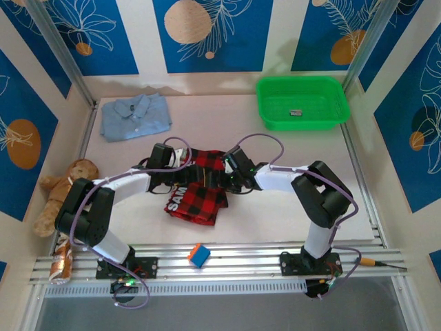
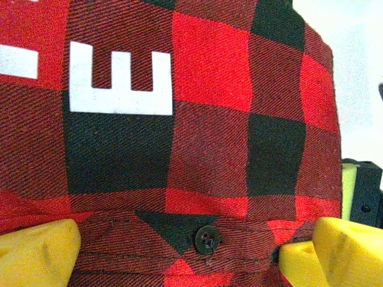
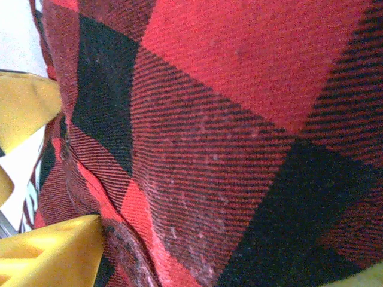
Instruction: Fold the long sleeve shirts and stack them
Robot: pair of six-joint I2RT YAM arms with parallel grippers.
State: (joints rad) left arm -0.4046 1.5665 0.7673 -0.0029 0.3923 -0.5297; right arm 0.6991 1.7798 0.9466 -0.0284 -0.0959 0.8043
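Light blue collared button shirt (image 1: 134, 116): flat at the back left corner of the white desk (image 1: 289, 193), collar toward the wall, well apart from the other shirt.
Left hand (image 2: 179, 242): released, yellow fingers (image 2: 36, 254) spread wide either side of a hem with a dark button (image 2: 206, 239).
Red-and-black checked flannel shirt (image 1: 200, 196): bunched mid-desk between both hands, white lettering (image 2: 119, 84) on the checks.
Blue cube (image 1: 198, 255): on the near rail (image 1: 262, 258), in front of the flannel.
Right hand (image 3: 75, 158): fingers apart about a fold of flannel; whether it is grasping, I cannot tell.
Green plastic basket (image 1: 303, 124): back right corner, a small dark item (image 1: 295, 112) inside.
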